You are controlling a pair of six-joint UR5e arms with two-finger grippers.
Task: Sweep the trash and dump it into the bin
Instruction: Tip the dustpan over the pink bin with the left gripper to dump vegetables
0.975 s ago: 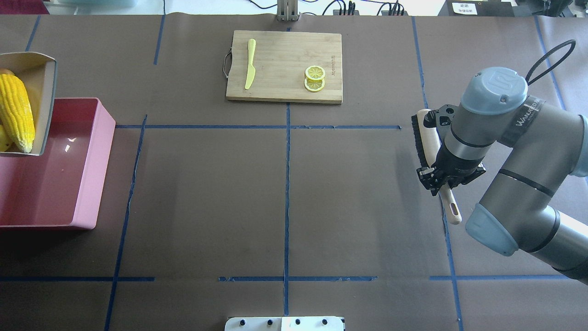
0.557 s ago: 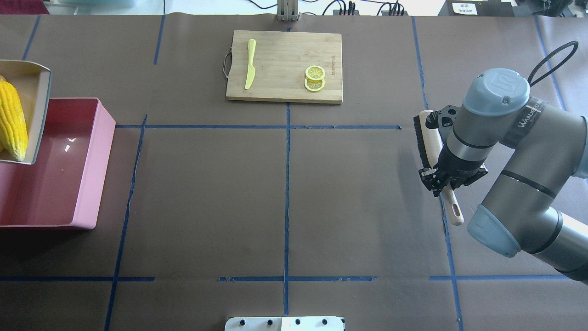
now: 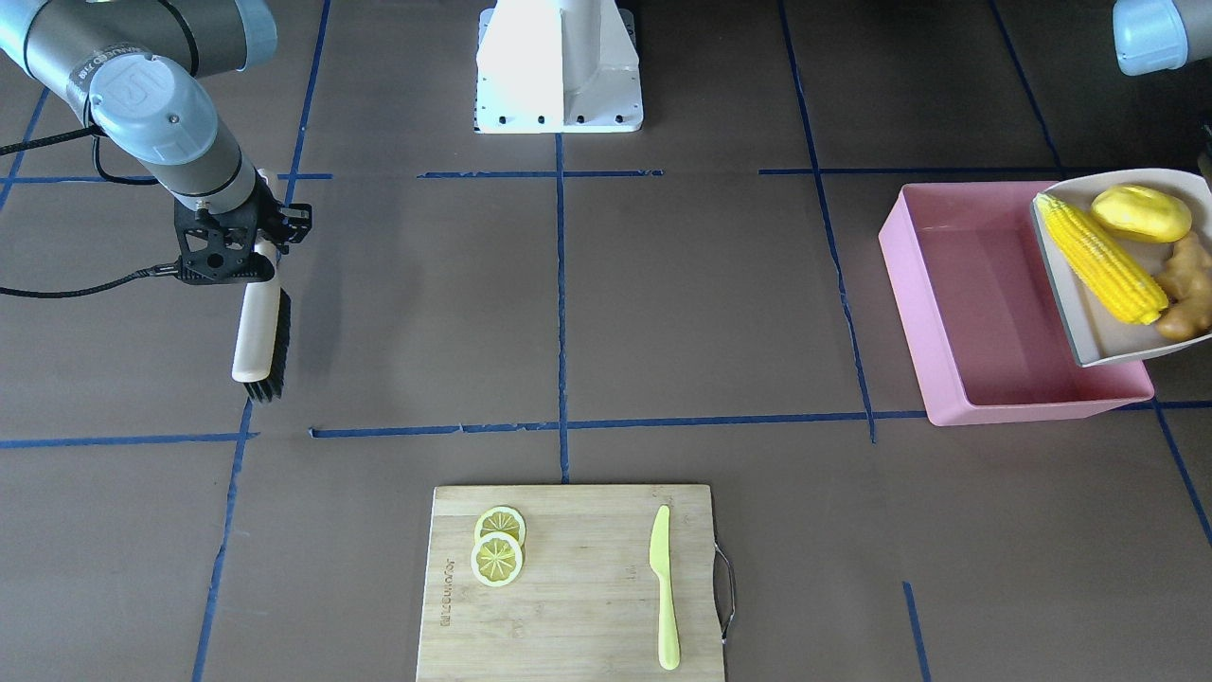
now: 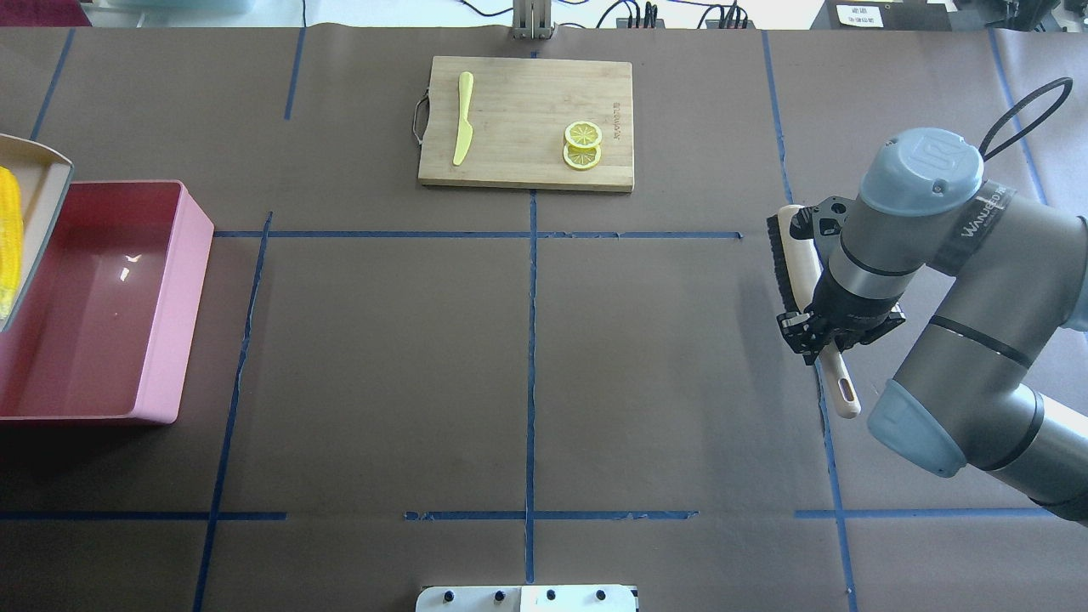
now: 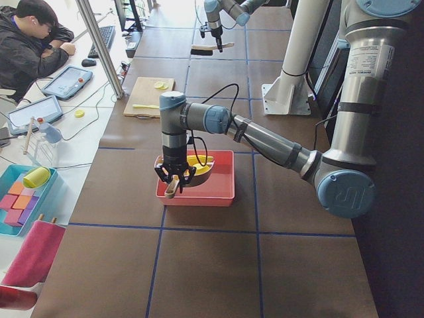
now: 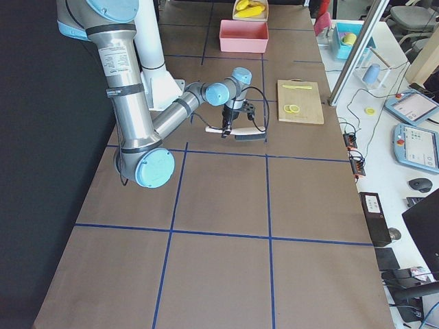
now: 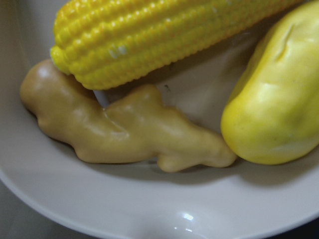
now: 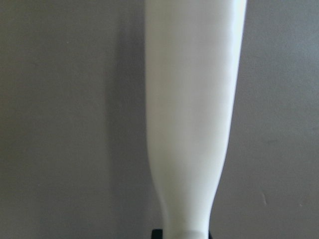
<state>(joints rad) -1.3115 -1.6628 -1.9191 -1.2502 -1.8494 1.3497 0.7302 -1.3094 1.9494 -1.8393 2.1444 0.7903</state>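
Now your trash (image 3: 1127, 251) sits in the dustpan (image 3: 1098, 352) over the bin (image 3: 956, 313).
Overhead crops the corn cob (image 4: 8, 238) to a sliver; your right tool (image 3: 250, 273) clamps the brush (image 3: 258, 346); the left tool (image 5: 173, 177), the dustpan's handle.

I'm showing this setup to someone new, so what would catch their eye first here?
Probably the off-white dustpan loaded with a corn cob, a yellow lump and a ginger root, up over the pink bin at its edge on the robot's left. Next, the right gripper, jaws clamped on a brush above the table on its right.
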